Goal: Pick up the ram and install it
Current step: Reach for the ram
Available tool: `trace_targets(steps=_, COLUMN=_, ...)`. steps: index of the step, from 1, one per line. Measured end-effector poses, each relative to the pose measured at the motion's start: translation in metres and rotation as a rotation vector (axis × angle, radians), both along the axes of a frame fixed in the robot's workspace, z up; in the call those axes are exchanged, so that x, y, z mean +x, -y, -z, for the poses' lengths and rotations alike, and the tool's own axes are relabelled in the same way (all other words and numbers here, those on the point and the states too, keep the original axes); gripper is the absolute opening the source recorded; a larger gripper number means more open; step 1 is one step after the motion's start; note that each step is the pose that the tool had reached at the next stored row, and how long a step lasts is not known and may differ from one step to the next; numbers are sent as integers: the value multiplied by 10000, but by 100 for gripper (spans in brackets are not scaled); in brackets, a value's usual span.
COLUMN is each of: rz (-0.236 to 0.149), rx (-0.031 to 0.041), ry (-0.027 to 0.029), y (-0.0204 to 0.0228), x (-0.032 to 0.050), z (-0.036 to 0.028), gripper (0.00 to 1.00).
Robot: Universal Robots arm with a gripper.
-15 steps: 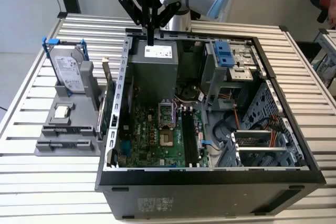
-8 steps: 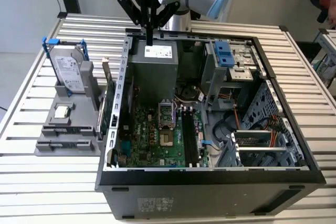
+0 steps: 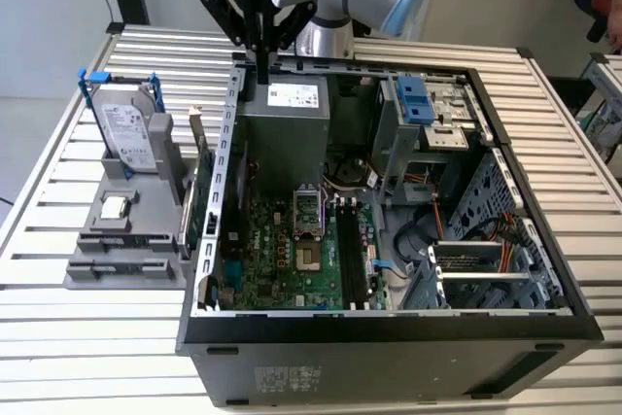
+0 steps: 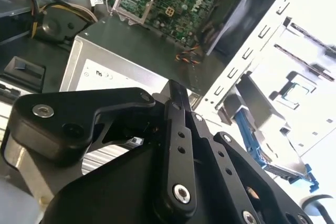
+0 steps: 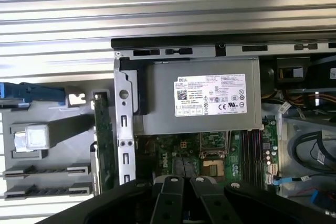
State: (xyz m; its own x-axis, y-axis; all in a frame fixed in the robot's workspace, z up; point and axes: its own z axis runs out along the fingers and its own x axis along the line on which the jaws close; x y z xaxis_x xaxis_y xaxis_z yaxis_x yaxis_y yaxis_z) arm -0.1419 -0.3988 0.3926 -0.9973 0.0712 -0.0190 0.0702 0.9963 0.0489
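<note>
Tray (image 3: 87, 274): grey, on the counter (image 3: 58, 337), well off to the exterior view's left of the claw (image 3: 260, 70). A hard drive (image 3: 126, 128) stands in it.
Card (image 3: 199, 196): green, upright between tray and case (image 3: 389, 323), on that same side of the claw but nearer it.
Claw: hangs over the open case's rear wall, just above the power supply (image 3: 287, 133). The fingers are drawn together, with nothing seen between them.
Ram: I cannot pick it out surely. The long dark memory slots (image 3: 350, 255) lie to the exterior view's right of the claw, toward the case's front. Whether the stick sits there I cannot tell.
Handling: probably light, thin and stiff, but brittle, with slick faces. Best taken by its long edges near the middle, clear of chips and contacts, and kept straight.
Counter: pale ribbed metal slats, hard; the grooves could catch a thin edge.
Room: pale floor and wall beyond the counter, far to the exterior view's left of the claw.
</note>
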Motion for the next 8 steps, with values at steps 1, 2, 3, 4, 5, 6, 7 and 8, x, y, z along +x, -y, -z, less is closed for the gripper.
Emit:
trace_targets(steps=1, rz=0, rx=0, ry=0, y=0, x=-24, z=0, gripper=0)
trace_targets(steps=2, rz=0, rx=1, ry=0, y=0, x=-50, z=0, gripper=0)
trace_targets(steps=3, rz=0, rx=0, ry=-1, y=0, x=-76, z=0, gripper=0)
trace_targets(steps=4, rz=1, rx=0, ry=0, y=0, x=-106, z=0, gripper=0)
trace_targets(steps=5, rz=1, rx=0, ry=0, y=0, x=-136, z=0, gripper=0)
trace_targets(steps=6, rz=0, rx=0, ry=0, y=0, x=-166, z=0, gripper=0)
trace_targets(steps=7, rz=0, rx=1, ry=0, y=0, x=-193, z=0, gripper=0)
trace_targets(steps=8, rz=0, rx=0, ry=0, y=0, x=-220, z=0, gripper=0)
